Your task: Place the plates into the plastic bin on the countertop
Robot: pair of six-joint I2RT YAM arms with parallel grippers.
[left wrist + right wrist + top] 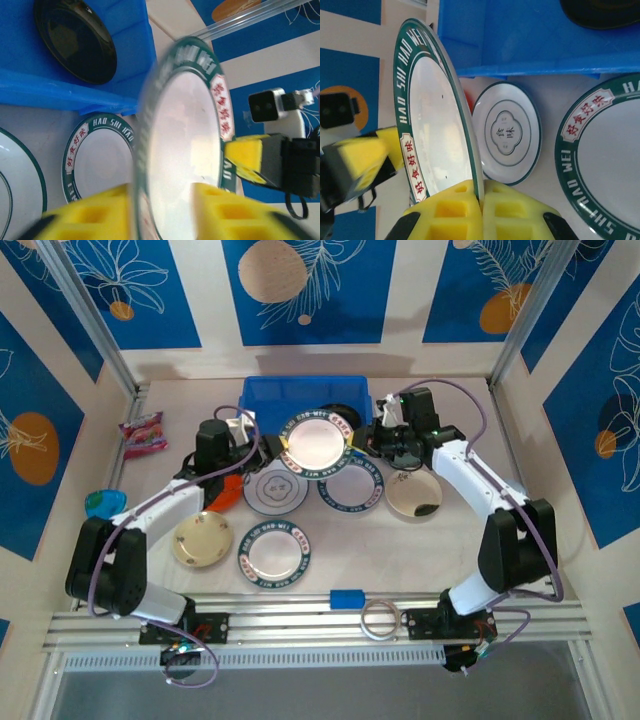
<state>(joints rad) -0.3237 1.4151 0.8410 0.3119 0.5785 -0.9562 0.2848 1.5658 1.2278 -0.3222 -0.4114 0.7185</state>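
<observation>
A green-rimmed lettered plate is held tilted on edge above the countertop, just on the near side of the blue plastic bin, which stands at the far middle. The plate is gripped from one side: the left gripper is opening around its left rim and the right gripper is clamped on its right rim.

From the right wrist, the yellow fingers are seen pinched tight on the rim. From the left wrist, the pads are seen on either side of the blurred plate face, and a black plate is shown lying inside the bin.

The other dishes on the countertop are taken in from the top view:
- a line-drawn plate
- a second lettered plate to its right
- a third lettered plate nearer
- a cream plate
- a marked cream plate
- an orange plate, partly hidden under the left arm
</observation>
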